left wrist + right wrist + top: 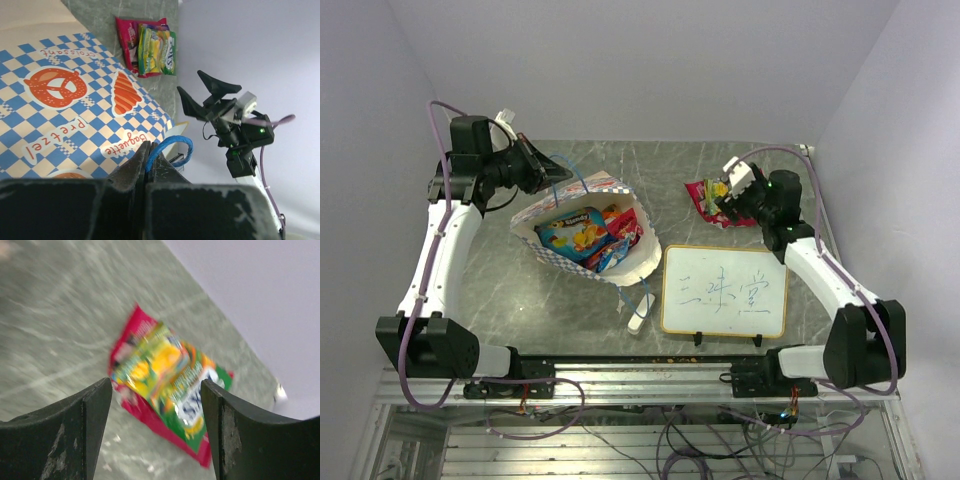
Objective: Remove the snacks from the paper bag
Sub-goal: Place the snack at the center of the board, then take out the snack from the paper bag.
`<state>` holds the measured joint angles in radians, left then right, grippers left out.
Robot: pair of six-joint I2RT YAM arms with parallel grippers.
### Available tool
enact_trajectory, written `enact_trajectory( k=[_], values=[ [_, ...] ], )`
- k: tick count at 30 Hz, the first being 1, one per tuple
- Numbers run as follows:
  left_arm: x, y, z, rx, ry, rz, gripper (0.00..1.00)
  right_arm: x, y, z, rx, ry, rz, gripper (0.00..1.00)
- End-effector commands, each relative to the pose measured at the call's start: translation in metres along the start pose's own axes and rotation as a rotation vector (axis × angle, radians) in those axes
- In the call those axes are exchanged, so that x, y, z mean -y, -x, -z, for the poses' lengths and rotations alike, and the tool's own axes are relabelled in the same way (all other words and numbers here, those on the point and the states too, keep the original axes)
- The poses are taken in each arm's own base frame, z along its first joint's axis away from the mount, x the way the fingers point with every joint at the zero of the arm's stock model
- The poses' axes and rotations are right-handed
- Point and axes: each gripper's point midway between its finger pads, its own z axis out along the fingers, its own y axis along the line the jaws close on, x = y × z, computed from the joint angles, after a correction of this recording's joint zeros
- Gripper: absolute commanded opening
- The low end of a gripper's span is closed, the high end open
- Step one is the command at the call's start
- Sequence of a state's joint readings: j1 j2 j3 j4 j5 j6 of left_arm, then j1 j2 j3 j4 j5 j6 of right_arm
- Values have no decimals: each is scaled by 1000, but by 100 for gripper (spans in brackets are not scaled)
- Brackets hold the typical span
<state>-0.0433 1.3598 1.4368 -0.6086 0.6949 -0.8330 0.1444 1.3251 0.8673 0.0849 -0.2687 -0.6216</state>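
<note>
The paper bag [582,215] leans on the table at the middle left, its mouth open toward the top camera. Inside show a blue packet [572,232] and red and orange snacks [620,235]. My left gripper [535,165] is shut on the bag's blue cord handle [172,147], right beside the checkered side [65,100]. A yellow-green packet [165,370] lies on a pink-red one [145,415] on the table at the back right. My right gripper [156,390] hangs open well above them, holding nothing; in the top view the right gripper [730,195] covers part of them.
A framed whiteboard [725,290] with writing lies at the front right. A small white block [636,322] rests just left of it, below the bag's other blue handle [642,297]. Pale walls enclose the table at the back and on both sides.
</note>
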Motion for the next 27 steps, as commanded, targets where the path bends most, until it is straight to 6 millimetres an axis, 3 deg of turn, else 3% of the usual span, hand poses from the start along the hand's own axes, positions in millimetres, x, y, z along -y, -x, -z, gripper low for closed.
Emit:
enact_trajectory(
  k=[1,6,11,16,20,27],
  values=[
    [35,10,6,21,-102,-31,7,-47,86,17,194,195,31,71],
    [40,12,8,32,-115,-27,7,-118,170,53,452,392,122,68],
    [43,6,11,45,-138,-21,7,-200,218,70,570,645,257,58],
    [45,3,14,52,-141,-30,7,-250,226,58,582,726,372,56],
    [47,1,15,53,-139,-33,7,-283,222,41,575,765,484,57],
    [48,-6,17,44,-131,-47,7,-309,206,-17,476,757,609,58]
  ],
)
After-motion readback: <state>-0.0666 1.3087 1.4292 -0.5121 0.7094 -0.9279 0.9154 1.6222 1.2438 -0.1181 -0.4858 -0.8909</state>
